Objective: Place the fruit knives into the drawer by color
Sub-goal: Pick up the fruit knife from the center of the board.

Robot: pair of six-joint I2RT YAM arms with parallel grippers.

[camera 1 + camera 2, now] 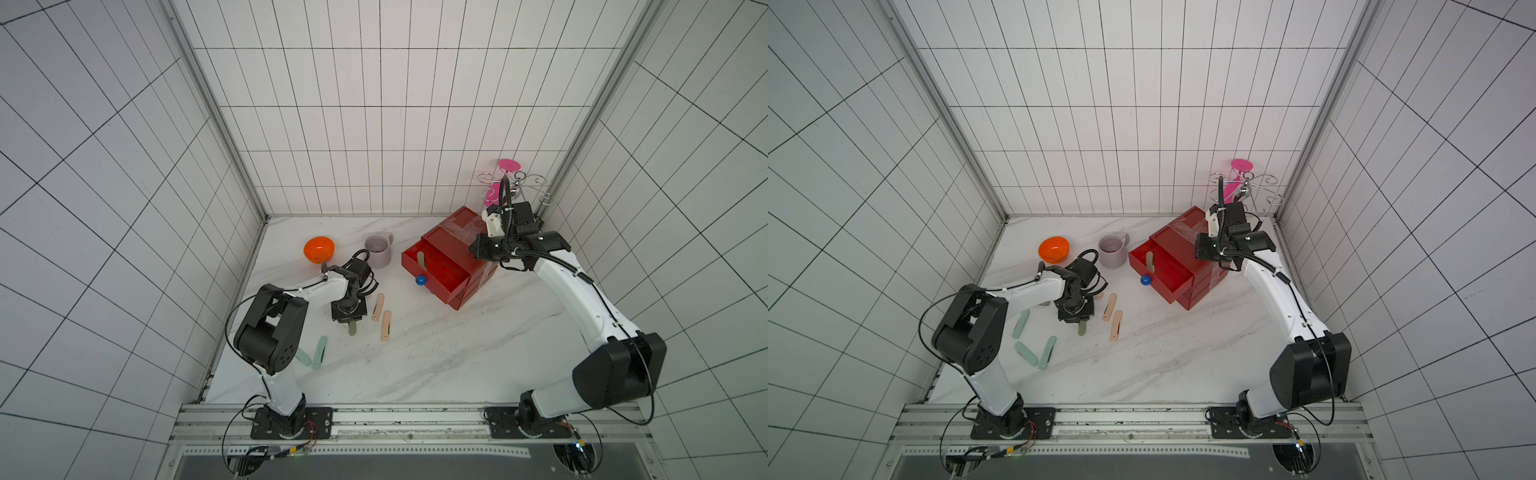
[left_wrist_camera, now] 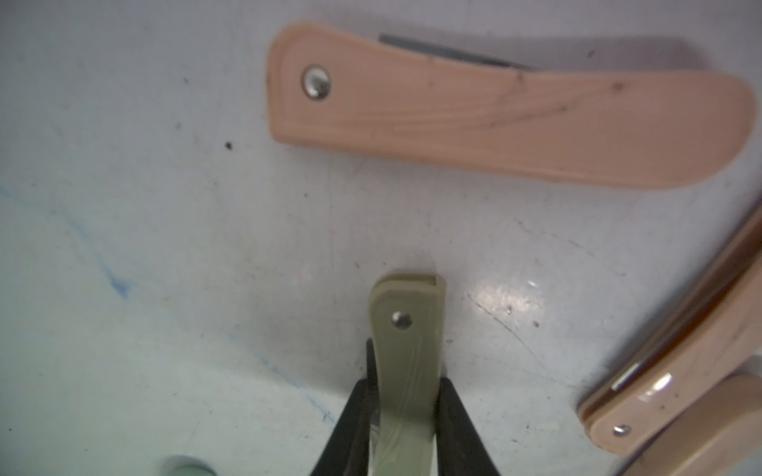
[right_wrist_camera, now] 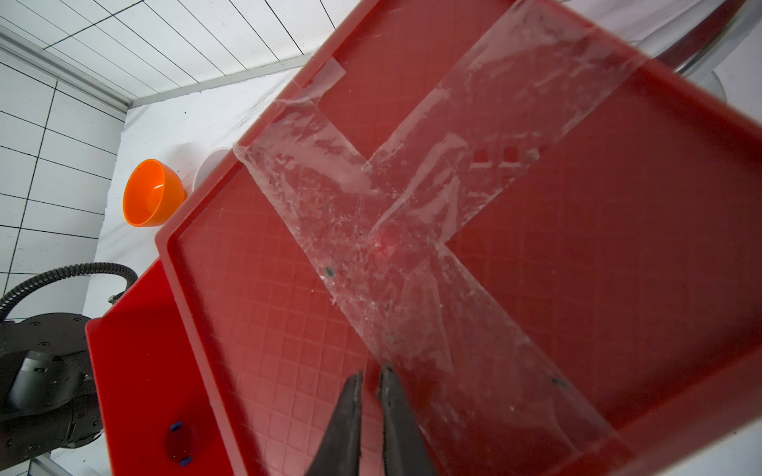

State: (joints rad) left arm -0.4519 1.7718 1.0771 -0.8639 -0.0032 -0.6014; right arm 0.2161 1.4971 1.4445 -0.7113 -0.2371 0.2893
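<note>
Now grasping: left jaws pinch olive knife (image 2: 406,362) on counter (image 1: 415,365), left of centre; right jaws nearly pressed together, empty, above chest (image 3: 577,255). Next needs lift and carry to open top drawer (image 1: 446,272).

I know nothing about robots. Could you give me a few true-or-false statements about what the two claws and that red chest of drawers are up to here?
1. The left claw is closed on an olive-grey knife. True.
2. The top drawer of the red chest is shut. False: it is pulled out, and a second olive-grey knife lies in it.
3. The right claw holds a pink knife. False: it is shut and empty, over the chest's taped top.
4. Mint knives lie on the table. True.
5. The orange bowl holds knives. False: it looks empty.
</note>
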